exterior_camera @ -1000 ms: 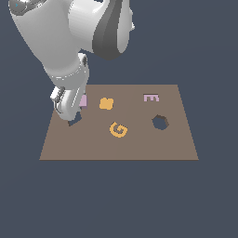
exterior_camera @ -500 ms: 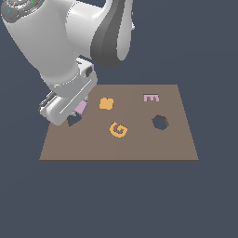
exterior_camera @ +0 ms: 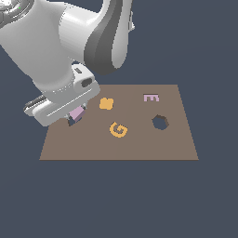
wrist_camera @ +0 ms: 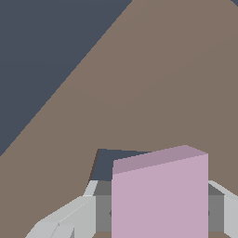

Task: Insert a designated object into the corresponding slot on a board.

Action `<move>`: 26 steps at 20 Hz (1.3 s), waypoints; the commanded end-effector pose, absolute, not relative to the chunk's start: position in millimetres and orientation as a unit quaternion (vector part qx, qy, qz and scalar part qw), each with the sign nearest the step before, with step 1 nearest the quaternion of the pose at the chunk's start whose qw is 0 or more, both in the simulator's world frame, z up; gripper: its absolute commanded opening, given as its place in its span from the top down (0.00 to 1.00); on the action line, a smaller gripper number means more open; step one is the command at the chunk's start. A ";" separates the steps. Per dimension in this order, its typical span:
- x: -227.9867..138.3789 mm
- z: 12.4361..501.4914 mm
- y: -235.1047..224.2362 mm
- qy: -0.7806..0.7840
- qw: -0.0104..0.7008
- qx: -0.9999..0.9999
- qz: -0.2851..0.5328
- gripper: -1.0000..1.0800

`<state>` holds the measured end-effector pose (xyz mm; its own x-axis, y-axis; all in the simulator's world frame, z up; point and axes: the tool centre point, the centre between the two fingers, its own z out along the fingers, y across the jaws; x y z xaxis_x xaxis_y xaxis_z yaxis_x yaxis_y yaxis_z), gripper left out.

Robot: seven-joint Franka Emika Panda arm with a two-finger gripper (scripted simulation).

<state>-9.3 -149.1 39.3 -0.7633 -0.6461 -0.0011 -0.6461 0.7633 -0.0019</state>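
The pale pink square block (exterior_camera: pixel 77 113) sits between the fingers of my gripper (exterior_camera: pixel 75 116), which is shut on it near the board's edge at the exterior view's left. My big white hand covers most of the fingers there. In the wrist view the block (wrist_camera: pixel 160 195) fills the lower part of the picture, tilted, with a grey finger (wrist_camera: pixel 65 216) on either side. The slot (wrist_camera: pixel 104 161) shows as a dark patch just beyond and under the block; only a sliver of the slot (exterior_camera: pixel 71 122) peeks out in the exterior view.
On the brown board (exterior_camera: pixel 139 144) lie an orange clover-like piece (exterior_camera: pixel 106 103), an orange letter G (exterior_camera: pixel 118 129) and a pink letter E (exterior_camera: pixel 151 97). A dark hexagonal hole (exterior_camera: pixel 160 122) is at the exterior view's right.
My hand has swung and tilted, carrying the block from the board's back-left edge forward, so it now hangs right over the dark slot.
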 end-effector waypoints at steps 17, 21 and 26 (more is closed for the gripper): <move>3.4 40.5 -162.2 0.978 0.001 -0.210 0.000 1.00; 3.1 38.1 -162.0 0.977 0.000 -0.211 0.000 1.00; 3.0 30.5 -161.8 0.978 0.000 -0.210 0.000 0.04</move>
<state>2.6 -161.9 31.3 -0.9120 -0.4102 0.0001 -0.4102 0.9120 0.0005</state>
